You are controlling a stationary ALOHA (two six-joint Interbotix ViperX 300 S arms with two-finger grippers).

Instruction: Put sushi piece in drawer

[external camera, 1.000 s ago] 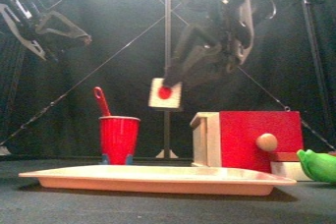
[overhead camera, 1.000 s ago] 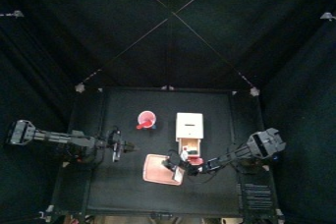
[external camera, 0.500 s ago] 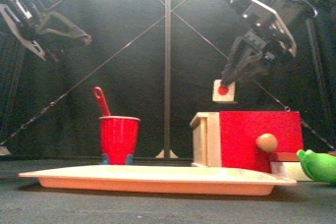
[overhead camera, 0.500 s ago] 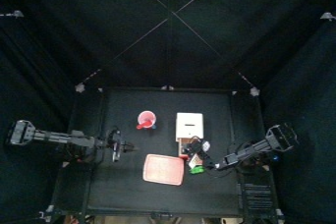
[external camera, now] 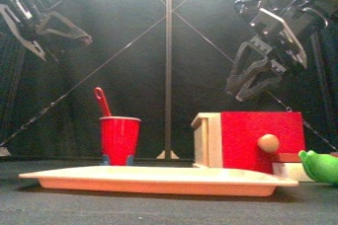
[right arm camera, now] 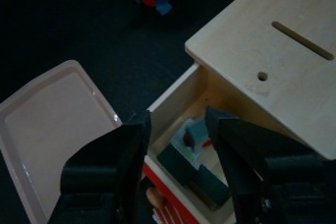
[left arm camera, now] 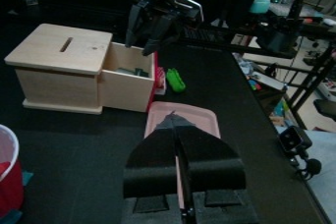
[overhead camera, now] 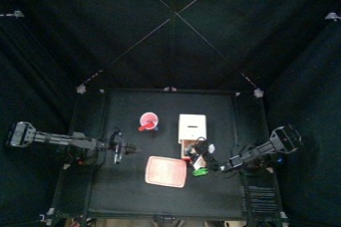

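The wooden box [overhead camera: 194, 126] stands right of the table's middle, its red-fronted drawer [external camera: 254, 140] pulled open toward the front. My right gripper [right arm camera: 184, 154] hangs open just above the open drawer and holds nothing; it also shows in the front view [external camera: 254, 83]. A small pale piece [right arm camera: 195, 147], seemingly the sushi piece, lies inside the drawer between the jaws. My left gripper [left arm camera: 184, 169] rests shut and empty at the table's left [overhead camera: 118, 147], pointing toward the box [left arm camera: 66, 66].
A flat pink tray [external camera: 145, 178] lies in front of the box [overhead camera: 166, 171]. A red cup [external camera: 119, 138] with a red spoon stands left of the box. A green toy [external camera: 319, 165] lies by the drawer's front at the right.
My right gripper carried the white-and-red sushi piece from above the tray to the right over the drawer. The piece has left the jaws, and they are now open.
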